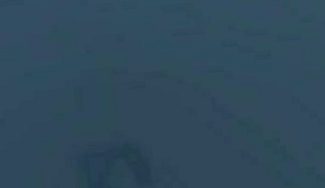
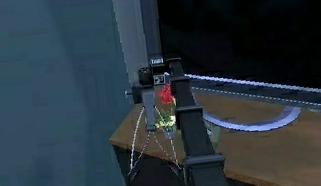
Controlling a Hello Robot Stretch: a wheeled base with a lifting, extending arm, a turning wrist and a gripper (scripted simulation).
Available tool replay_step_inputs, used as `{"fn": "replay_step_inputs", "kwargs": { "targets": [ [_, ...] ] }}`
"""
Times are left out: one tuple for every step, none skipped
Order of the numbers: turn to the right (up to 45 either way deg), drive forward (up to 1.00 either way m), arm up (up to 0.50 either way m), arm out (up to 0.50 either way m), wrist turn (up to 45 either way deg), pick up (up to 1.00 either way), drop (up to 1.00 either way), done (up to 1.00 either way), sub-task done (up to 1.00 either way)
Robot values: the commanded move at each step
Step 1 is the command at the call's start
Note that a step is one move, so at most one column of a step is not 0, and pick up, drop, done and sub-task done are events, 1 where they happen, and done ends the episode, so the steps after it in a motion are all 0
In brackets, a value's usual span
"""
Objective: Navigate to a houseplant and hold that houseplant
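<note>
Blue wall (image 1: 157, 62) ahead. Wooden desk (image 2: 276, 153) alongside; my claw (image 2: 154, 167) by a red-green plant (image 2: 166, 98), can't tell if held.

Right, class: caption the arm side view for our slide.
Stretch's gripper at a red-and-green houseplant on a wooden tabletop.

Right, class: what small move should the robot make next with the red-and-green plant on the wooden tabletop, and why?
Probably a slight lift of the arm: the gripper sits right at the small red-and-green plant on the brown wooden tabletop, and whether it holds it can't be told.
</note>
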Motion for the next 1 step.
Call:
{"fn": "replay_step_inputs", "kwargs": {
  "targets": [
    [0.0, 0.0, 0.0, 0.0, 45.0, 0.0, 0.0, 0.0, 0.0]
  ]
}}
